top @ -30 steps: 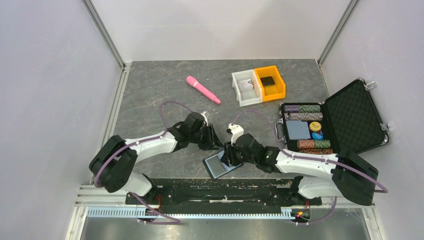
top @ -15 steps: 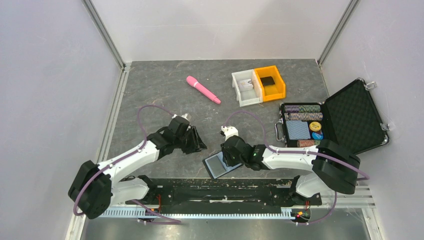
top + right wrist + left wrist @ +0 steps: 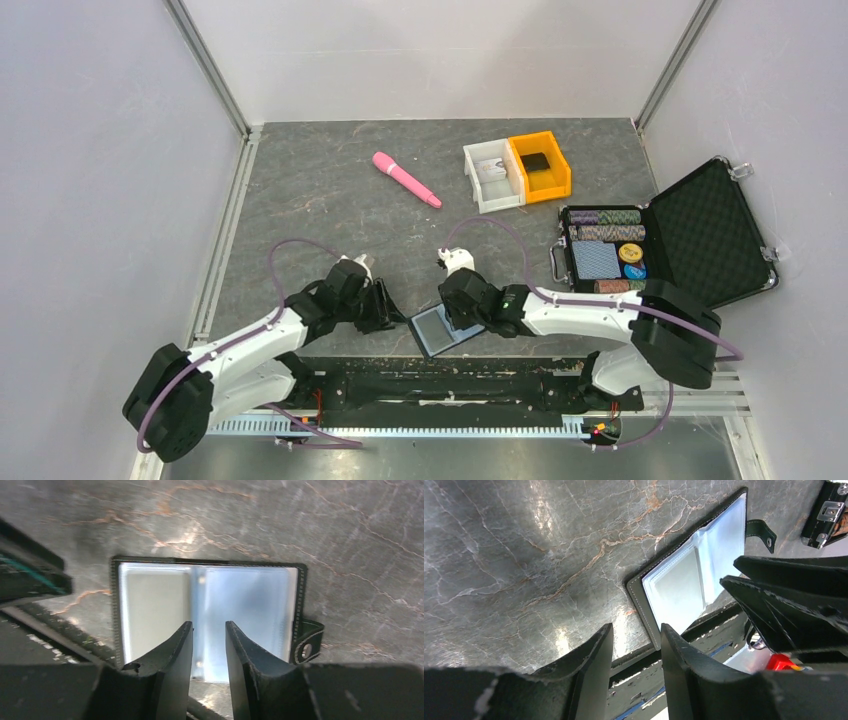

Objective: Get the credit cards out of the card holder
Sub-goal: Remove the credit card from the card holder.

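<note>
Card holder [image 3: 437, 330] is laid open flat, inner panels up, at lower centre of the top view, right at the near edge of the bench [image 3: 300, 190]. One corner appears to reach over the edge rail. The open, flat pose is judged deliberate: pockets are exposed for picking from above.

Right pincer [image 3: 208, 626] is hung over the fold line, jaws parted by a narrow gap, nothing gripped. It is probably placed to pin the holder down or to nip a card edge. Left pincer [image 3: 636, 629] is held low over the bench just beside the holder's left edge, jaws also slightly apart and empty. It is likely staged to steady the holder or to take a card once one is slid out.

Not resolved:
- Contact: whether the right fingertips touch the panels or hover cannot be told.
- Cards: none can be made out for certain. The left panel in the right wrist view is seen greyer than the right one, which may be a card under a clear pocket.
- Pocket slits: washed out by glare.
- Tab [image 3: 306, 647]: seen unfastened at lower right of that view.
- Top view: part of the holder is covered by the right arm.
</note>
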